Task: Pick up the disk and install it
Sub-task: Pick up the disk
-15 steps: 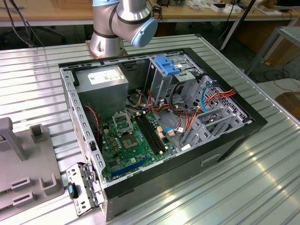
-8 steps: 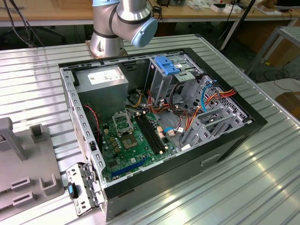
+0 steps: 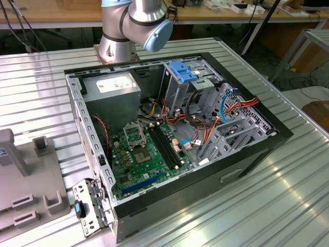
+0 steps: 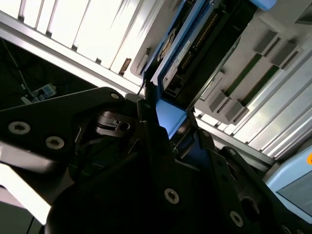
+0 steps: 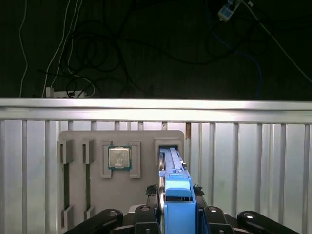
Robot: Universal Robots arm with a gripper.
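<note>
Your end effector [image 5: 174, 197] is clamped on the disk [image 5: 170, 163]. In both wrist views its two black fingers [image 4: 152, 146] sit against opposite sides of the bright blue rail, with no gap showing. The disk stands on edge. Its far end lines up with a slot of the grey tray [image 5: 92, 195], but you cannot tell whether it rests inside that slot.

In the first wrist view, a square processor chip [image 5: 119, 158] lies in the tray pocket just beside the slot. The tray sits on the ribbed metal desk [image 5: 253, 161], near its edge. Beyond that edge, cables [image 5: 92, 68] trail over a dark floor.

In the exterior view, the open computer case [image 3: 247, 159] lies on its side in the middle of the desk. The arm [image 3: 121, 43] stands at the case's 11 o'clock, and the grey tray [image 3: 20, 175] lies at its 8 o'clock. Inside the case, the power-supply box [image 3: 113, 87] is at 11 o'clock, the green motherboard [image 3: 136, 159] at 7 o'clock and a blue-topped drive cage [image 3: 184, 70] at 1 o'clock.
</note>
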